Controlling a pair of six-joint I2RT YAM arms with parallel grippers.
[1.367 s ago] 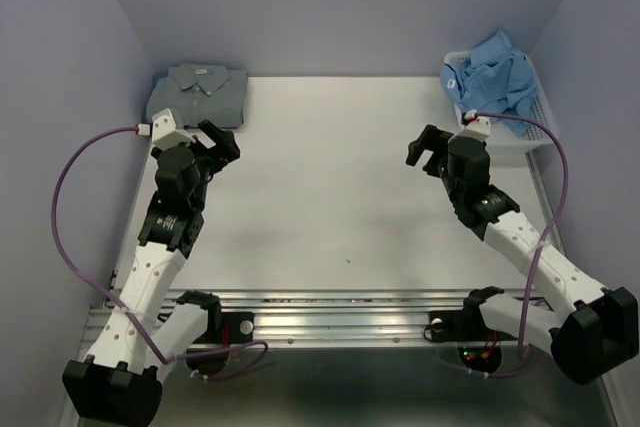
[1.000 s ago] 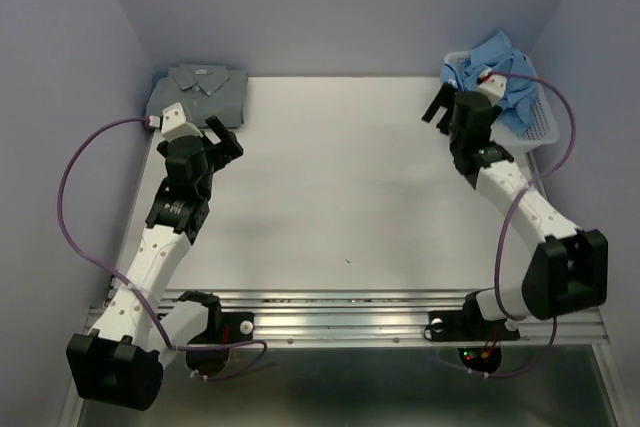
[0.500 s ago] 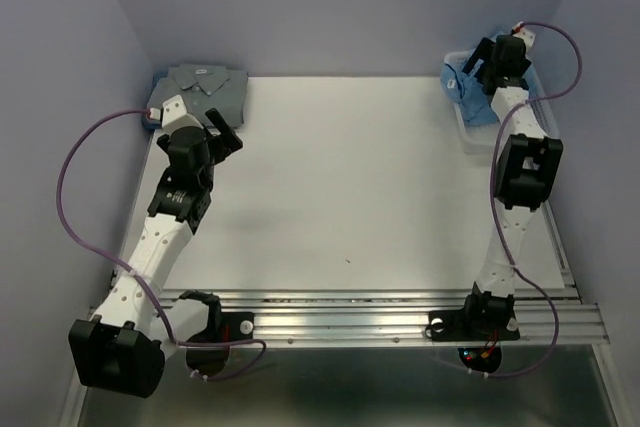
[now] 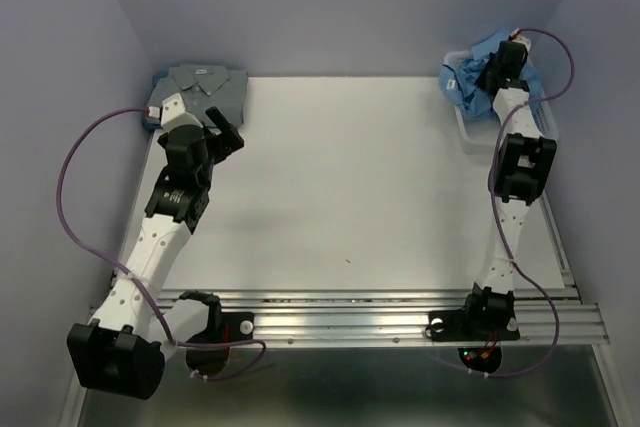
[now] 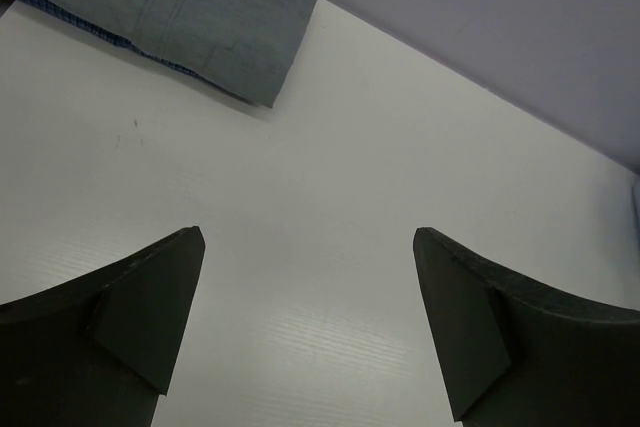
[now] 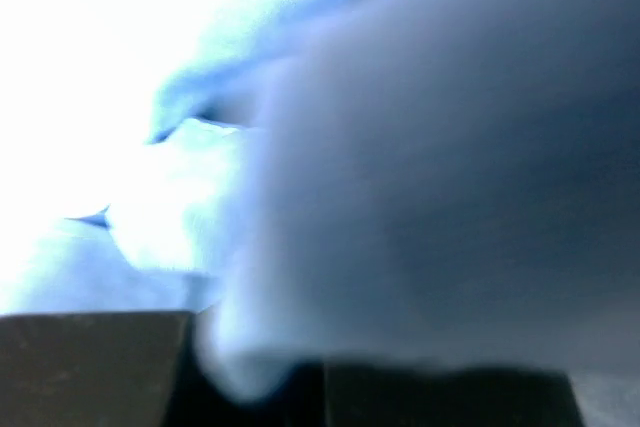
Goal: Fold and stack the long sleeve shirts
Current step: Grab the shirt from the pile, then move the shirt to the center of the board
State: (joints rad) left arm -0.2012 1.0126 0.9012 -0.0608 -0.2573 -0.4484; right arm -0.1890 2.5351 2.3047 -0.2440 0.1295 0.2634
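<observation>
Right gripper [image 4: 497,68] is pinching the blue shirt [image 4: 464,83] (bunched in the basket [image 4: 476,137]); left gripper [image 4: 227,131] is hovering spread, grey shirt [image 4: 200,89] just ahead.

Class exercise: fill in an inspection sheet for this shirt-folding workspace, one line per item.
Surface: white table.
Job's things: grey-green shirt folded, far left corner; light blue shirt crumpled in the basket.
Clutter: white basket, far right.
Grippers: left gripper open over the table; right gripper shut on the light blue shirt.
Cables: a purple cable loops from each wrist, left and right.
Surroundings: lilac walls; metal rail at the near edge.
</observation>
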